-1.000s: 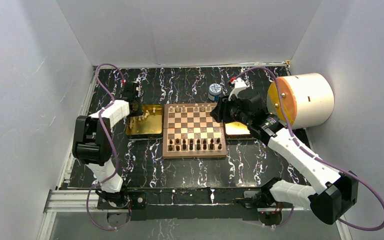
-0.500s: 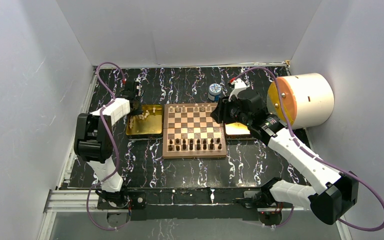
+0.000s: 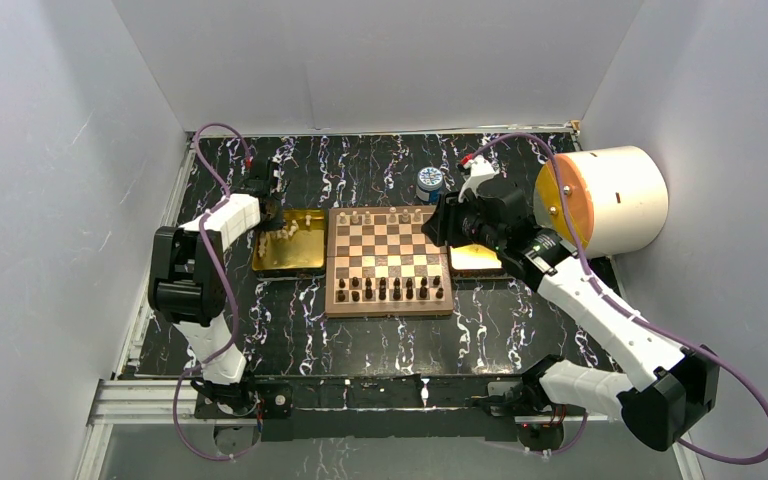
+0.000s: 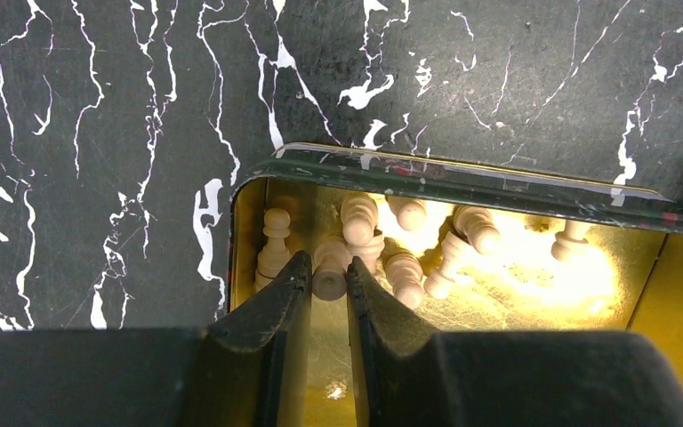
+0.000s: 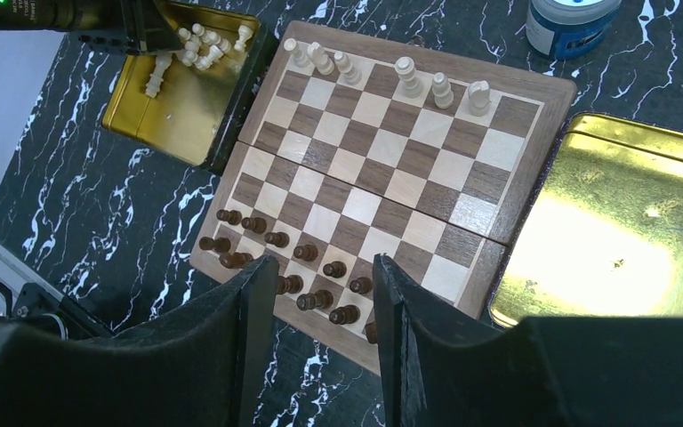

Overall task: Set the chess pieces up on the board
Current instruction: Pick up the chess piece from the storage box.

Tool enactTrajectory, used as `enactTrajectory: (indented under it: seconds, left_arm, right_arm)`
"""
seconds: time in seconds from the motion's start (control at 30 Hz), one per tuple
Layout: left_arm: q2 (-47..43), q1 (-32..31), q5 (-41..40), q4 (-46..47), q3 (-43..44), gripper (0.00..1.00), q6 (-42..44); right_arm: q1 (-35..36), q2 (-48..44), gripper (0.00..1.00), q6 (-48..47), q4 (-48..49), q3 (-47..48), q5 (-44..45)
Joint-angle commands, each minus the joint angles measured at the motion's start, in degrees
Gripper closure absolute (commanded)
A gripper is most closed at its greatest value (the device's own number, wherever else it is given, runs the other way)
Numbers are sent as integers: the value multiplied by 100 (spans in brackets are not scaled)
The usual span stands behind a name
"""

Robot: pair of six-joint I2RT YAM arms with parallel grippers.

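Pawn [image 4: 329,271], cream, pinched between left fingers [image 4: 283,298] near a corner inside gold tray [image 4: 462,181], among other loose chess pieces [image 4: 460,233]. Right fingers [image 5: 247,329] spread, empty, above board [image 5: 391,169] just beside the other gold tray.

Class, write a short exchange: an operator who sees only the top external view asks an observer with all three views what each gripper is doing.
Operator: From overhead I can't see under the left wrist. Is anything gripped?
Observer: Yes. The left gripper pinches one cream piece inside the gold tray.
Operator: And the right one?
Observer: The right gripper is open with nothing between its jaws; its camera looks down on the board.
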Motion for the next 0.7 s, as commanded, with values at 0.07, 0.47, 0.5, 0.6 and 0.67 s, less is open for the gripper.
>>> enactTrajectory:
  seconds: [0.07, 0.47, 0.5, 0.6, 0.67]
  left_arm:
    - [-419, 10, -123, -722, 441, 94, -45]
    - [-1079, 6, 146, -1138, 695, 94, -55]
    - [-1110, 6, 232, -1151, 714, 94, -70]
    - [-1214, 1, 565, -1223, 795, 94, -89]
    - [-1302, -15, 822, -1250, 828, 94, -133]
  right_arm:
    - [11, -298, 47, -36, 115, 90, -5]
    - [17, -302, 47, 96, 112, -99, -5]
    - [16, -289, 47, 107, 113, -99, -16]
    - [11, -266, 47, 158, 116, -77, -16]
    - [14, -234, 47, 179, 104, -79, -16]
